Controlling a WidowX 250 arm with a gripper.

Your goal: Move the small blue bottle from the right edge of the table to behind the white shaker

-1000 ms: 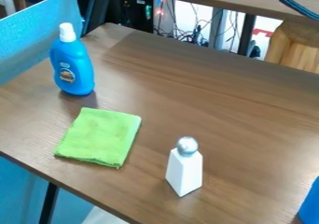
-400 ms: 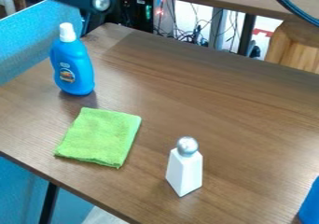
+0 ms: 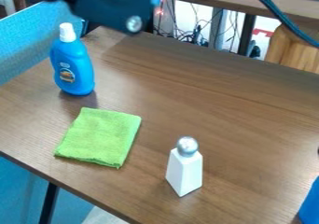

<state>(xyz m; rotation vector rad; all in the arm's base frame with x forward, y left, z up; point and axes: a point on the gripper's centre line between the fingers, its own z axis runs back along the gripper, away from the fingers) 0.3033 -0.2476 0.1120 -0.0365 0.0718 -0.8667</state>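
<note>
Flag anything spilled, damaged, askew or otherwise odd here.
Nothing on the table looks spilled or damaged: blue bottle and white bottle stand upright, the cloth lies flat. Only the cables behind it look untidy, hanging in a tangle. The blue object, cut off at right, is hard to judge.

Wood-grain table (image 3: 249,120), smooth; fuzzy cloth (image 3: 100,136).

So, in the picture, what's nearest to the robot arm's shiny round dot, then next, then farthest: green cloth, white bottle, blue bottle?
Going by the picture, from the shiny round dot:
1. Blue bottle, upper left
2. Green cloth, left, lower down
3. White bottle, lower middle
</note>
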